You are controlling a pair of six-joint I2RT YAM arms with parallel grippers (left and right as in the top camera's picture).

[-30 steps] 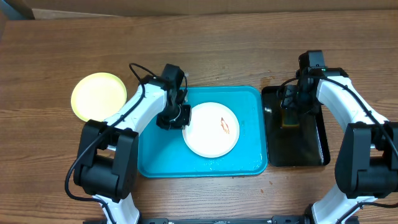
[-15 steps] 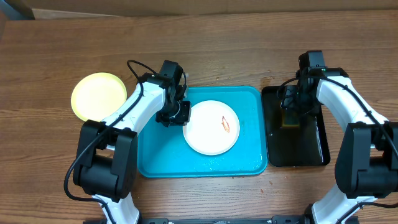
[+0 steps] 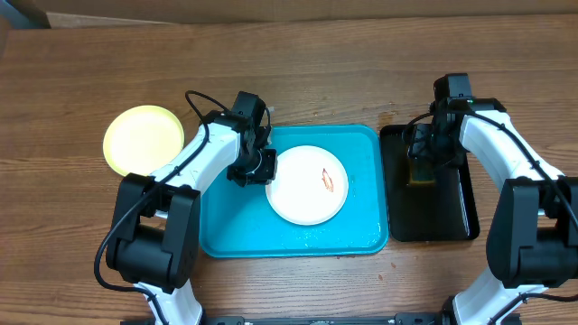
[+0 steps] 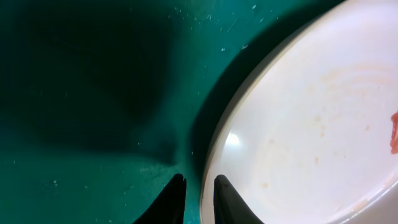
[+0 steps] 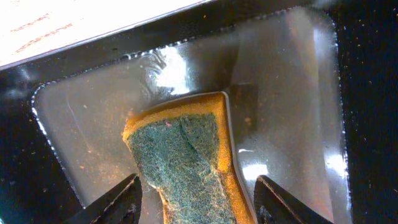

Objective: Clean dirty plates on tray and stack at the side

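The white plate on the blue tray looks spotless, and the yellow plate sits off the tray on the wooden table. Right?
Not quite. The overhead view shows an orange-red smear on the white plate. The rest holds: it lies on the blue tray, and the yellow plate sits off it on the wooden table.

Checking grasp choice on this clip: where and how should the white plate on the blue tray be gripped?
Probably pinch the white plate by its raised rim at the left edge, coming low from the left over the bare tray floor. It lies flat, too wide to span, but its upturned rim gives the fingers a lip to straddle.
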